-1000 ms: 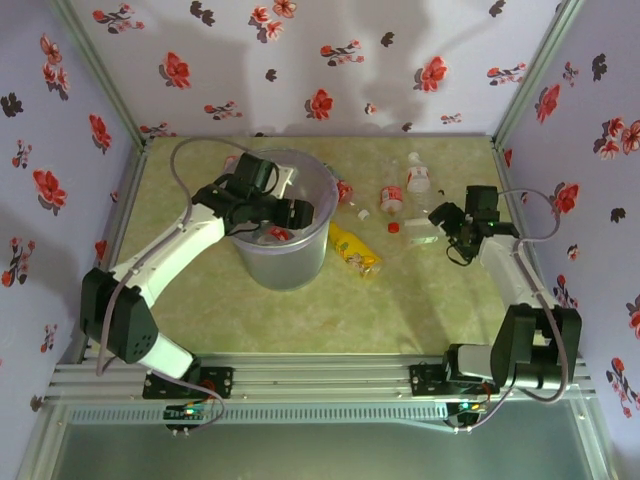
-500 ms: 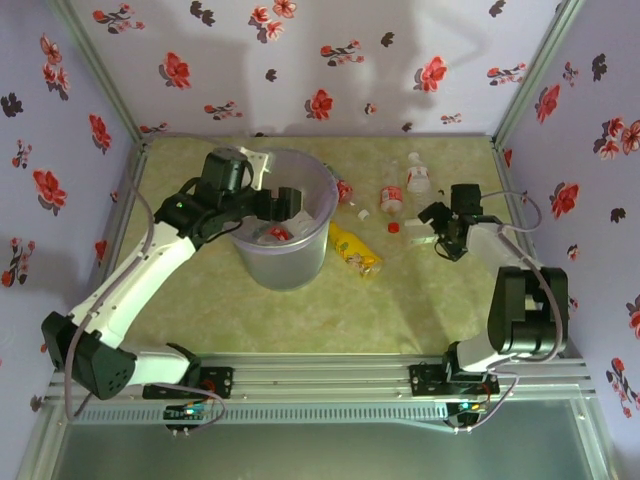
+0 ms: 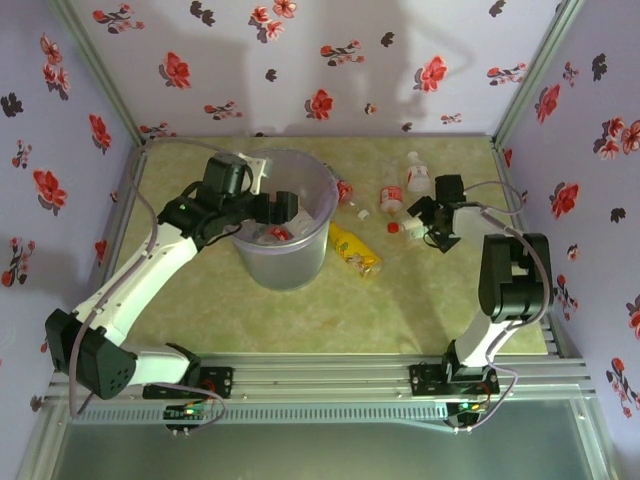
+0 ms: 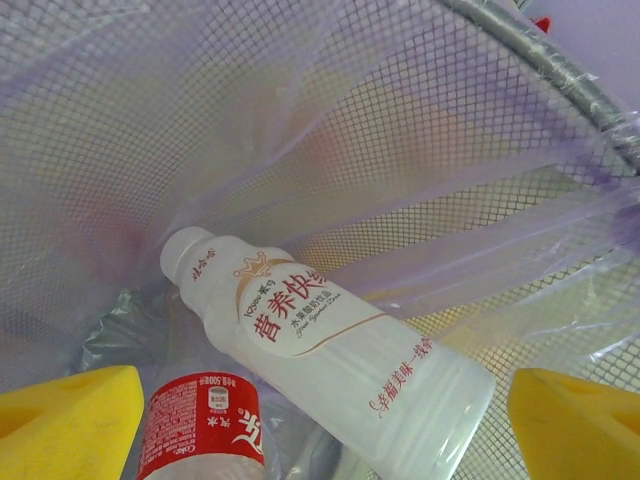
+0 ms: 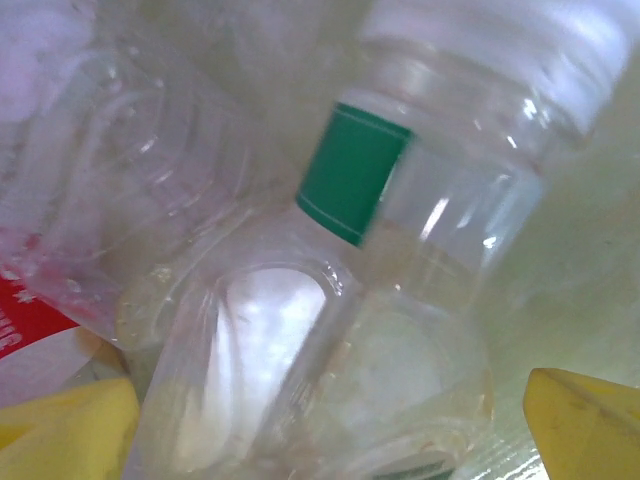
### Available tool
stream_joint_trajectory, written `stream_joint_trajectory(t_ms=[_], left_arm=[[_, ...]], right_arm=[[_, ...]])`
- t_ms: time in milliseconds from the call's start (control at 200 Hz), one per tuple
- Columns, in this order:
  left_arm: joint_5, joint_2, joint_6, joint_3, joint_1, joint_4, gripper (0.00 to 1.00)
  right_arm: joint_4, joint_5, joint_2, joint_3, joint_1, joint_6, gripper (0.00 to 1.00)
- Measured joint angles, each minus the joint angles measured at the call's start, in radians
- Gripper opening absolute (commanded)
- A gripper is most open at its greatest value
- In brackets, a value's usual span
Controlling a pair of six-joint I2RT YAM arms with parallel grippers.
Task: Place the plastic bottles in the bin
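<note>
My left gripper [image 3: 283, 206] hangs open inside the top of the bin [image 3: 290, 265]. Its yellow pads [image 4: 62, 420] stand wide apart with nothing gripped. Below them, on the bin's mesh floor [image 4: 300, 120], lie a white bottle with a red-and-white label [image 4: 320, 340] and a red-labelled bottle [image 4: 200, 425]. My right gripper [image 3: 423, 214] is open at the table's right. A clear bottle with a green label [image 5: 355, 170] lies between its spread pads [image 5: 590, 420], not clamped. Out on the table lie a red-labelled bottle [image 3: 392, 196], a red-and-white one [image 3: 417, 178] and a yellow-labelled one [image 3: 355, 250].
A loose red cap [image 3: 393, 227] lies by the right gripper. Another small bottle [image 3: 343, 190] rests against the bin's right side. Flowered walls close in the table on three sides. Open green tabletop [image 3: 400, 300] stretches in front of the bin.
The right gripper has swung left to the bottles and spread wider around the clear one. The left gripper has opened wider and drawn back a little over the bin.
</note>
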Motion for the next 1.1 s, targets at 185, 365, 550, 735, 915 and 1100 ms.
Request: stream_joint_trajectory(t_ms=[185,365,550,735,915,1100], left_arm=[[0.0,0.0,0.0,0.0,0.005,0.004,0.94],[0.0,0.0,0.0,-0.001,0.008,0.01,0.95],[0.0,0.0,0.0,-0.001,0.009,0.01,0.94],[0.002,0.0,0.0,-0.001,0.009,0.017,0.95],[0.006,0.0,0.0,-0.001,0.009,0.018,0.95],[0.02,0.0,-0.001,-0.001,0.009,0.018,0.95]], right_arm=[[-0.015,0.022,0.048,0.024,0.008,0.0,0.99],[-0.019,0.039,0.052,0.032,0.013,-0.005,0.92],[-0.036,0.068,0.047,0.032,0.013,-0.028,0.84],[-0.05,0.075,-0.003,0.028,0.013,-0.055,0.74],[-0.061,0.071,-0.117,-0.029,0.013,-0.091,0.69],[-0.098,0.062,-0.221,-0.084,0.0,-0.136,0.9]])
